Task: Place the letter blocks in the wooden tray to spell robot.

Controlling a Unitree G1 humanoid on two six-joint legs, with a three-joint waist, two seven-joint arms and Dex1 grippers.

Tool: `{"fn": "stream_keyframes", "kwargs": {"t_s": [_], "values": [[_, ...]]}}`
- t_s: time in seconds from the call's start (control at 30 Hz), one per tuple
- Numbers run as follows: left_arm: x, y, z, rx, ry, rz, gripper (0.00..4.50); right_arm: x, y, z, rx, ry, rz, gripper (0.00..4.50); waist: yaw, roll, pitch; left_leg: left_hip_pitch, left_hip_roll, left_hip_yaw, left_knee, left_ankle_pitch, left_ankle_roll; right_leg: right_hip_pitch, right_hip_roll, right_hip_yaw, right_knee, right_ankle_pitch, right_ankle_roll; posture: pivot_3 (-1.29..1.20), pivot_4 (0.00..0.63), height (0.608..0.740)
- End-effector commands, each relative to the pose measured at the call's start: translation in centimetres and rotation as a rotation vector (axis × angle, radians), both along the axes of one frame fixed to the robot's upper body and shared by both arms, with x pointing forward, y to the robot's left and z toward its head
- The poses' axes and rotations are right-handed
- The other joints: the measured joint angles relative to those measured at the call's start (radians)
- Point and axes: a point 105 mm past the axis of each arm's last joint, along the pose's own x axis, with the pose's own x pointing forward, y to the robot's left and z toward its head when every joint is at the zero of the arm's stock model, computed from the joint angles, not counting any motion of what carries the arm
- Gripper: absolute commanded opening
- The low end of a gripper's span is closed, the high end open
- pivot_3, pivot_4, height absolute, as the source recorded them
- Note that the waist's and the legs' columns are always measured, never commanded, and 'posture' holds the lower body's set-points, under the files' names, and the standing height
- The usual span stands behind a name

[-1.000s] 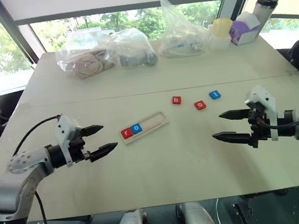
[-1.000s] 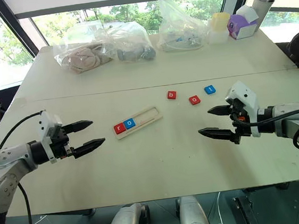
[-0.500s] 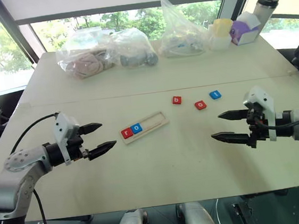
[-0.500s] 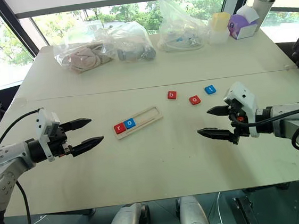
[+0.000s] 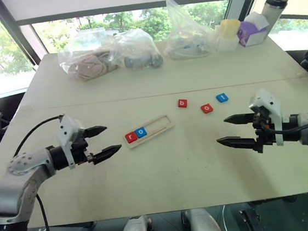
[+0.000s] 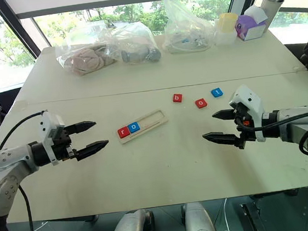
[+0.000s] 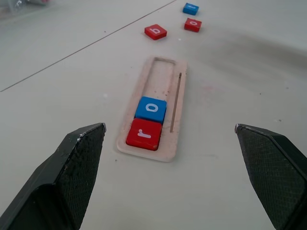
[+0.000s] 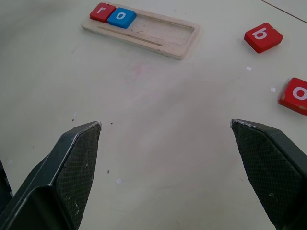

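Pale-wood long shallow tray (image 5: 148,131) sits mid-bench, angled, with the red square "r" tile (image 5: 130,137) and blue square "o" tile (image 5: 140,132) seated at its left end; three slots free. Head view: red "b" tile (image 5: 182,103), red "o" tile (image 5: 206,108) and blue "t" tile (image 5: 221,97) lie loose on the white bench (image 5: 170,169), to the right of the tray and beyond it, closer to the right hand (image 5: 234,130) than the left hand (image 5: 100,142).

Risks as I see them: the "b" is due next, but the red "o" is nearer the right hand and the same colour, so a wrong pick is plausible. The tiles are thin and flat, so fingertips could skid off an edge or shove a tile into its neighbour. The tray is unanchored, so a drop-in at an angle could push it or ride a tile up on the rim.

Left wrist view: both black fingers (image 7: 72,177) spread wide, nothing between them; tray with "r" and "o" straight ahead, untouched.

Right wrist view: fingers (image 8: 72,167) likewise wide apart and empty, off the bench; "b" and red "o" ahead to one side, tray further off.
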Motion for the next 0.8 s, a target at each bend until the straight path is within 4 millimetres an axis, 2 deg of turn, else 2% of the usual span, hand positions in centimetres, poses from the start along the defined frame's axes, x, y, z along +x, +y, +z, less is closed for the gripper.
{"fn": "stream_keyframes", "kwargs": {"t_s": [0.03, 0.33, 0.4, 0.6, 0.8], "values": [[0.7, -0.8, -0.2, 0.033, -0.057, -0.031, 4.50, -0.2, 0.9, 0.8, -0.005, -0.051, 0.036, 4.44, 0.001, 0.000, 0.000, 0.000, 0.000, 0.000, 0.000, 0.000, 0.000, 0.000, 0.000, 0.000, 0.000, 0.000, 0.000, 0.00, 0.150, 0.740], [4.0, -4.2, -3.6, 0.116, -0.120, -0.133, 4.50, -0.3, 1.9, 0.5, 0.012, -0.073, 0.025, 4.44, 0.016, 0.000, 0.000, -0.001, 0.000, 0.000, 0.000, 0.000, 0.000, -0.001, 0.000, 0.000, 0.000, 0.000, 0.000, 0.00, 0.150, 0.740], [5.1, -4.4, -4.3, 0.126, -0.125, -0.116, 4.50, -0.5, 2.2, 0.3, 0.019, -0.074, 0.020, 4.44, 0.021, 0.000, 0.000, -0.001, 0.000, 0.000, 0.000, 0.000, 0.000, -0.001, 0.000, 0.000, 0.000, 0.001, 0.001, 0.00, 0.150, 0.740], [6.8, -4.9, -6.0, 0.151, -0.105, -0.134, 4.50, -1.3, 2.7, -0.3, 0.035, -0.069, -0.001, 4.44, 0.021, 0.000, 0.000, -0.001, 0.000, 0.000, 0.000, 0.000, 0.000, -0.001, 0.000, -0.001, 0.000, 0.002, 0.004, 0.00, 0.150, 0.740], [7.2, -5.7, -7.3, 0.131, -0.040, -0.181, 4.50, -1.6, 2.8, -0.3, 0.041, -0.067, -0.017, 4.44, 0.021, 0.000, 0.000, -0.001, -0.001, 0.000, 0.001, 0.000, 0.000, -0.001, 0.000, -0.001, 0.000, 0.002, 0.004, 0.00, 0.150, 0.740]]}}
